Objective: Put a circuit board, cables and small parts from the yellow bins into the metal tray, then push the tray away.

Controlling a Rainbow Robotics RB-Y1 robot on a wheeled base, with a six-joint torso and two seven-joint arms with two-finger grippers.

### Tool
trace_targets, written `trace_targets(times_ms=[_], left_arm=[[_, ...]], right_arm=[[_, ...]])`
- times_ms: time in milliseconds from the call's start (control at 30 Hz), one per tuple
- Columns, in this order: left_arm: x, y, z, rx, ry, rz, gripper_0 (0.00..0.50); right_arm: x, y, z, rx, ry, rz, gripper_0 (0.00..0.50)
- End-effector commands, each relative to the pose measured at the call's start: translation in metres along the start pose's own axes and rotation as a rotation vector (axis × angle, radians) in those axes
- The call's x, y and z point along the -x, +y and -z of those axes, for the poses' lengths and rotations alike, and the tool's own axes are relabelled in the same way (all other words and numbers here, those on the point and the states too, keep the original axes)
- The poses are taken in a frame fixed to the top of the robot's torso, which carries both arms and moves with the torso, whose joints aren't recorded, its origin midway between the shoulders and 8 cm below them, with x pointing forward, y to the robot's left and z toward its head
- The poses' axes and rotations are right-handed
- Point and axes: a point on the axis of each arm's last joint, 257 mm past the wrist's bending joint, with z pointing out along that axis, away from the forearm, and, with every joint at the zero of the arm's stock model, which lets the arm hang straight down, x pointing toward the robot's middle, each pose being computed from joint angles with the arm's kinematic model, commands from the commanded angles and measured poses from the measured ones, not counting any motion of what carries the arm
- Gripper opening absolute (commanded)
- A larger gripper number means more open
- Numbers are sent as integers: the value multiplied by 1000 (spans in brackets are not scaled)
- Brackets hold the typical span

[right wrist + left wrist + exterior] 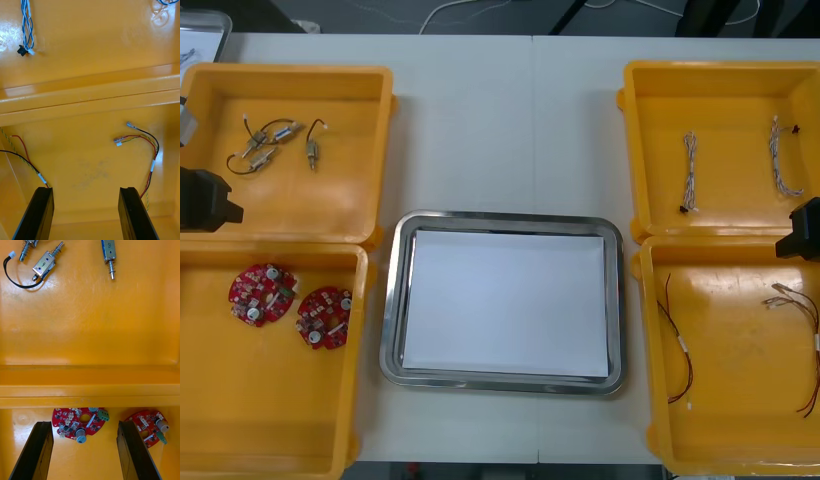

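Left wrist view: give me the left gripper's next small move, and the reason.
Probably lower the open left gripper onto the round red circuit board lying between its fingers in the near yellow bin. The metal tray holds nothing yet, and the second board sits off by one finger. The right gripper hangs open over the cables.

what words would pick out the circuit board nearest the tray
Find the metal tray mid-table, then the near yellow bin on its left. Of two round red boards inside, it is the circuit board closer to the tray, a little nearer the robot than the other board.
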Motion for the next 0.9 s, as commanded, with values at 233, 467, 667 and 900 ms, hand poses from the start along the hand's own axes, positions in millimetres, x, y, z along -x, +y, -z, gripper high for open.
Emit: trace_targets(times_ms=[233,467,667,900], left_arm=[[4,17,16,47,-25,-99,500],[4,17,16,47,-25,-99,500],[4,17,16,47,-25,-99,500],[-16,15,1,22,28,-80,500]], right_arm=[[4,0,7,4,-24,-13,500],[4,0,7,4,-24,-13,500],[4,0,7,4,-24,-13,500],[-15,-5,-3,0,34,-30,500]])
